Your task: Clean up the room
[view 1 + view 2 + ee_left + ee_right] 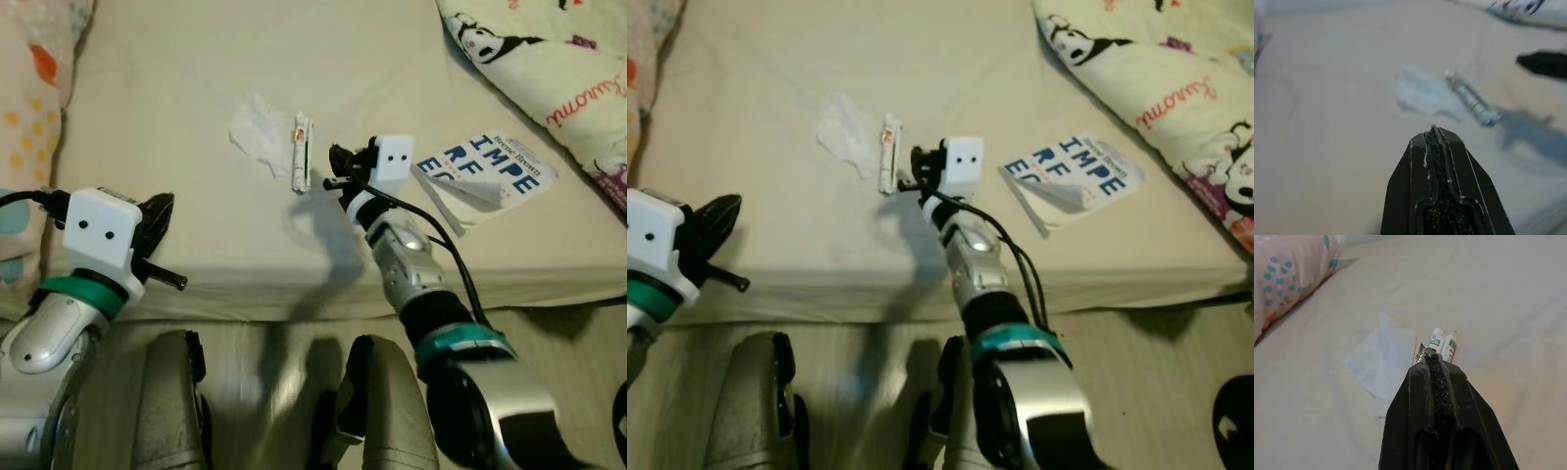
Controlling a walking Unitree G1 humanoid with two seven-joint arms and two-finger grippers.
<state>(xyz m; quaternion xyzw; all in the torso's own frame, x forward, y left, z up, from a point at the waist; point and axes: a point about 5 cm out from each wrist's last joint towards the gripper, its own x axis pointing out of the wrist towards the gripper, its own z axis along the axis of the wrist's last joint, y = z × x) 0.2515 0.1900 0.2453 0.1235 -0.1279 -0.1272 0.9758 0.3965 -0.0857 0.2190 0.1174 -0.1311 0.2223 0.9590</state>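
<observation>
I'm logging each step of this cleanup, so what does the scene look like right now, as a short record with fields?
surface: bed with beige sheet
litter: crumpled tissue; small wrapper beside it
right hand: shut, reaching over the bed, tips next to the wrapper
left hand: shut, held back at the bed edge
book: lying flat, on the robot's right
bedding: pillow far left, Kuromi-print quilt far right
</observation>
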